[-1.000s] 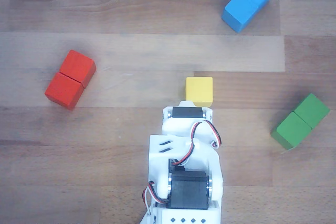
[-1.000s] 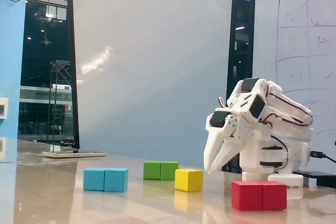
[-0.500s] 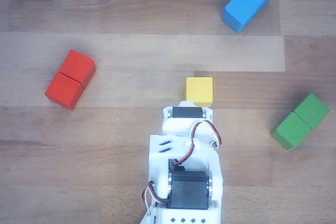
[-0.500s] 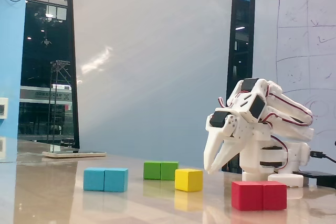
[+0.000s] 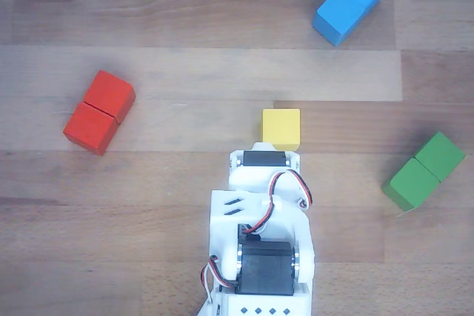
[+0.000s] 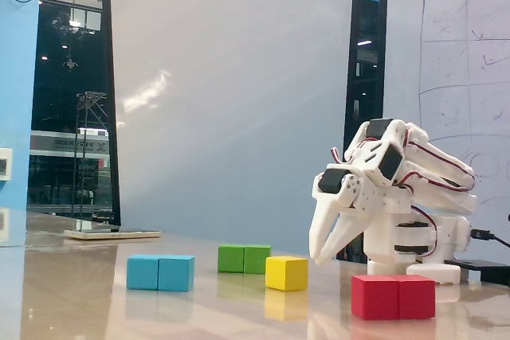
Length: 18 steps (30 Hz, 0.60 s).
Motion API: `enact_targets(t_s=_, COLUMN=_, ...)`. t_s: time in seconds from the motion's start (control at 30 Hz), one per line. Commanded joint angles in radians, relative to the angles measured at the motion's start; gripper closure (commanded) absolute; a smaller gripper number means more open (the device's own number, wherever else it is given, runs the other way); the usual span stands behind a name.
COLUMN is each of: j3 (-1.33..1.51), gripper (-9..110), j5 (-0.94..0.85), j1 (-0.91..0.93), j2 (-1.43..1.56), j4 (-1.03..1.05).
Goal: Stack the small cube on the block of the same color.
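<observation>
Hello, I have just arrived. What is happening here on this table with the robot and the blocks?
A small white robot arm is bent low over a wooden table, its gripper pointing down just beside the yellow cube, not holding it. The fingers are closed. The cube sits alone on the table. Around it lie three double blocks: red, blue and green. No yellow double block is visible, and nothing is stacked yet.

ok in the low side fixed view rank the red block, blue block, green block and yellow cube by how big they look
1. red block, nearest the camera
2. blue block
3. green block, farthest back
4. yellow cube

Nearness to the camera likely drives the order of the three blocks.
</observation>
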Motion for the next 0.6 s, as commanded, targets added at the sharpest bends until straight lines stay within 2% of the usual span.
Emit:
enact_targets(t_s=0.0, j3=-0.064, gripper=101, j5=0.003, j1=0.006, j2=0.031, j4=0.015)
enact_targets(t_s=0.33, j3=-0.086, gripper=101, j5=-0.008, j1=0.018, j2=0.012, j4=0.0)
enact_targets(t_s=0.57, j3=-0.397, gripper=101, j5=-0.009, j1=0.017, j2=-0.268, j4=0.0)
